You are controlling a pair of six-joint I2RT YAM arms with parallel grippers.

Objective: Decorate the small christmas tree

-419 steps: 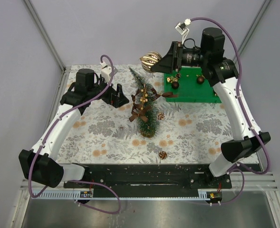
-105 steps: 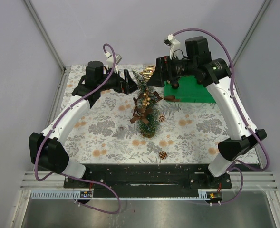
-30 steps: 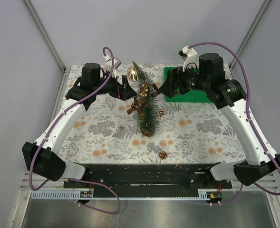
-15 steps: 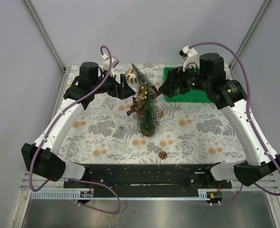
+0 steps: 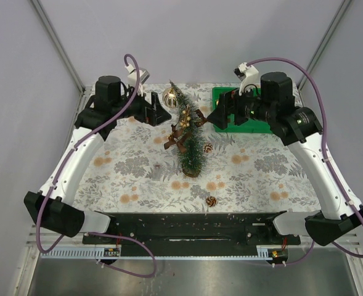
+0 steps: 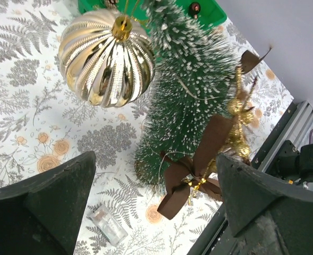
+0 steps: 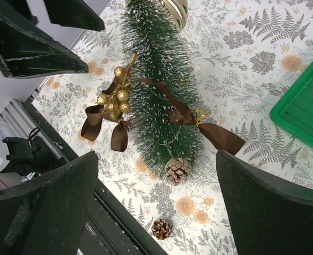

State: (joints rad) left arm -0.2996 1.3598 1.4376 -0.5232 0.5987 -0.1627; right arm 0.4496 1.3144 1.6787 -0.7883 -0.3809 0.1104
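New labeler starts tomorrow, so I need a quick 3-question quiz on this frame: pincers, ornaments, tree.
1. True or false: the left pincer and the right pincer are both open and empty.
2. How many pinecones show in the right wrist view?
3. The gold bauble is: A) gripped by the right pincer; B) beside the top of the small christmas tree; C) lying flat by the tree's base.
Key: 1 true. 2 two, one by the tree's lower bristles, one apart from it. 3 B.
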